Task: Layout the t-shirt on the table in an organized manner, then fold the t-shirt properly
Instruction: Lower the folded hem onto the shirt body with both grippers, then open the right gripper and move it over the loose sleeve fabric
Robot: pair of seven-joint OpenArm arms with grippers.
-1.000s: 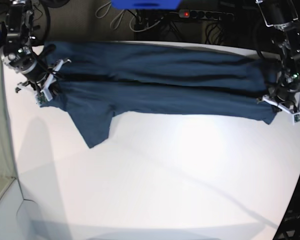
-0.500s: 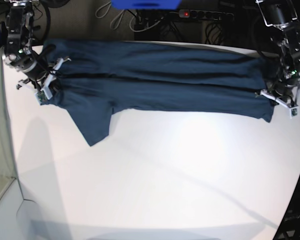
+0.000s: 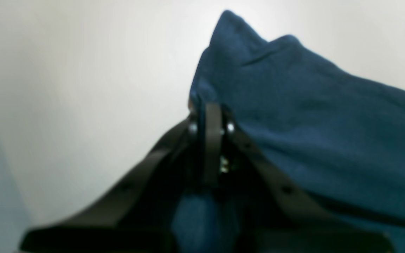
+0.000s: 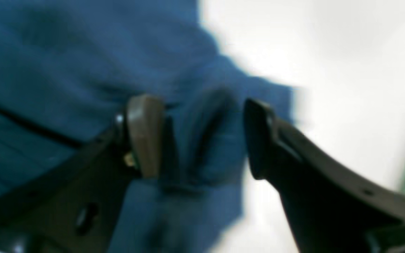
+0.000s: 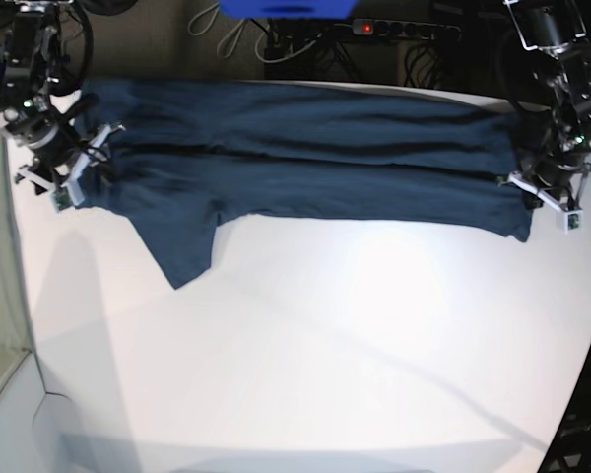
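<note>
— Table (image 5: pixel 305 345) first: what does it look like?

— White, smooth, glossy. Its far edge curves, and most of the near half is bare, with soft grey shadows running across it. A bright glare patch sits just past the middle.

— And the shirt (image 5: pixel 305 163)?

— Dark navy, stretched in a long band along the far edge, nearly from one side of the table to the other. A lengthwise crease runs through it. One sleeve (image 5: pixel 182 241) hangs off the band toward the near edge, on the base view's left.

— Right end effector (image 4: pixel 195 137)?

— At the shirt's end on the base view's left (image 5: pixel 67 172). Its wrist view shows the jaws spread apart, cloth lying between them but not pinched. Released.

— Left end effector (image 3: pixel 209 119)?

— At the opposite end (image 5: pixel 550 192), near the table's side edge. The jaws are pressed together with a fold of the shirt (image 3: pixel 311 123) caught in them. Clenched on the cloth, the corner peaking just above the tips.

— Behind the table?

— Dim floor, a black power strip (image 5: pixel 404 30) with a red lit switch, loose cables (image 5: pixel 266 44), and something bright blue (image 5: pixel 286 8) at the top edge of the view.
</note>
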